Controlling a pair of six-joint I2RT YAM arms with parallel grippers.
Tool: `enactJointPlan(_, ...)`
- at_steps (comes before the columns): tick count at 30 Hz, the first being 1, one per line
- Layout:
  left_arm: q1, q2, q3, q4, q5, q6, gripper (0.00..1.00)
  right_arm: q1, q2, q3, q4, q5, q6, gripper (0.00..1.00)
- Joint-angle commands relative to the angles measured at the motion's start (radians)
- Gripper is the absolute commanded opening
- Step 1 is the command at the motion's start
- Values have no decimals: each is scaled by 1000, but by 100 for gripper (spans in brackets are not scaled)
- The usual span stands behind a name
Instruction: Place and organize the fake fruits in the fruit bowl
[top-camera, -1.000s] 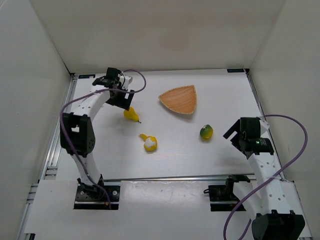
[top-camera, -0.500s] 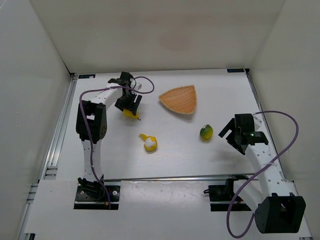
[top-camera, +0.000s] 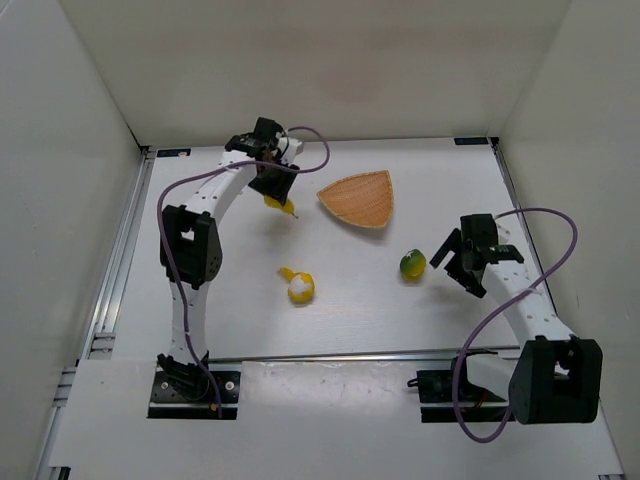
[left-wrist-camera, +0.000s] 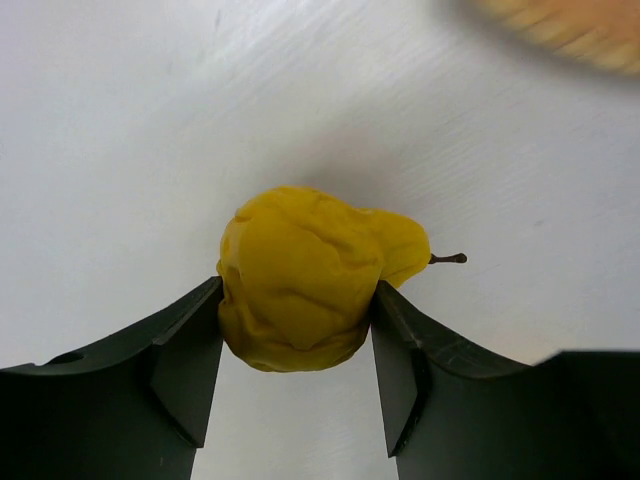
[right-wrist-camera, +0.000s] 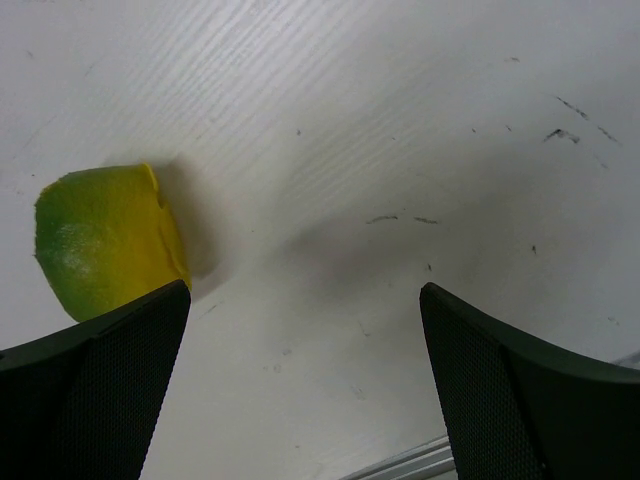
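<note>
My left gripper (top-camera: 276, 192) is shut on the yellow pear (left-wrist-camera: 300, 275), whose dark stem points right. Pear (top-camera: 280, 204) and gripper hang left of the fruit bowl (top-camera: 358, 198), a shallow orange woven dish; its blurred rim (left-wrist-camera: 570, 25) shows at the top right of the left wrist view. The green-yellow round fruit (top-camera: 412, 264) lies on the table just left of my right gripper (top-camera: 447, 263). In the right wrist view that fruit (right-wrist-camera: 105, 240) sits beside the left finger, outside the open jaws of the gripper (right-wrist-camera: 305, 300). The yellow-and-white peeled fruit (top-camera: 298, 286) lies mid-table.
White walls (top-camera: 60, 150) close in the table on the left, back and right. A metal rail (top-camera: 330, 355) crosses the near edge in front of both arm bases. Purple cables (top-camera: 560, 225) loop off each arm.
My left gripper closed on the pear and carried it right, toward the bowl. My right gripper edged left, closer to the green-yellow fruit, still open.
</note>
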Motion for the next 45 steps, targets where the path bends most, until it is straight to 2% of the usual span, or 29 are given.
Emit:
enactJointPlan(1,-95,-17,129,16,-10,47,32,6,29,66,80,-75,-48,100)
enactJointPlan(6,-190,36,195,204,7,48,33,33,20,89,126,-113,-71,100)
enactJointPlan(8,-210,90,286,244,34,38,33,45,20,90,126,-113,-81,100)
enactJointPlan(11,-247,222,423,269,45,28,36,67,20,90,126,-139,-93,100)
enactJointPlan(15,-276,308,452,339,54,28,45,98,40,99,126,-152,-116,100)
enactJointPlan(16,-288,323,452,349,45,28,58,107,54,99,126,-152,-116,100)
enactJointPlan(20,-307,336,452,363,4,28,89,116,86,108,126,-152,-147,100)
enactJointPlan(21,-307,322,452,363,4,28,100,128,102,108,135,-161,-156,100)
enactJointPlan(24,-307,255,402,372,-47,28,100,139,152,126,158,-172,-186,100)
enactJointPlan(29,-307,43,256,372,-188,37,100,168,220,162,169,-189,-177,100)
enactJointPlan(37,-307,-285,-178,361,-343,35,100,187,352,182,169,-97,-130,100)
enactJointPlan(40,-288,-374,-289,326,-387,23,100,196,387,182,169,-84,-121,88)
enactJointPlan(41,-272,-413,-310,312,-388,23,100,196,387,191,169,-84,-121,75)
enactJointPlan(43,-240,-446,-366,275,-377,-4,100,205,396,191,169,-72,-111,63)
enactJointPlan(45,-218,-489,-408,263,-377,-18,100,205,375,200,169,-61,-111,45)
